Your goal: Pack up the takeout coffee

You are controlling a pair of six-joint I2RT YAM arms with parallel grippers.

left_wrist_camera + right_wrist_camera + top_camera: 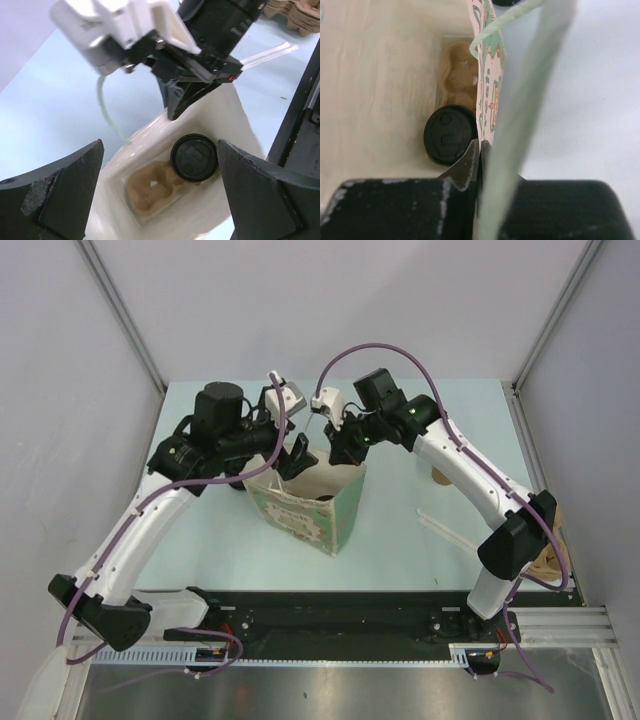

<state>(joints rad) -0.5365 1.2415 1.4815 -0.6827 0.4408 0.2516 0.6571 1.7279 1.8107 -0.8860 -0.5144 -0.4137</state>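
Left wrist view looks straight down into the open mouth of the paper bag (227, 125), and the packing looks almost done. The takeout coffee (194, 157) already sits at the bottom of the bag, seated in a brown pulp carrier (150, 187). It takes the pocket at about 2 o'clock from the carrier's empty one. From the right wrist, the same black lid lies at 6 o'clock of the empty pockets.

Only the round lid shows, and the cup body beneath it is hidden. I judge the cup to be upright, with its lid facing the bag's mouth and its long axis vertical, along the bag's depth. It shows no lean that I can make out.

The left end effector (160, 145) hangs over the opening with its fingers spread wide, one to each side, gripping nothing. The right end effector (176, 107) is pinched closed on the top edge of the bag's wall at 12 o'clock in this view, near the green cord handle (106, 107).

Seen from above, the bag stands near the middle of the desk (200, 540), with both arms meeting at its rim.

What seems left is small: let go of the bag wall and draw both arms clear without tipping the bag. Whether anything else belongs inside, I cannot tell.
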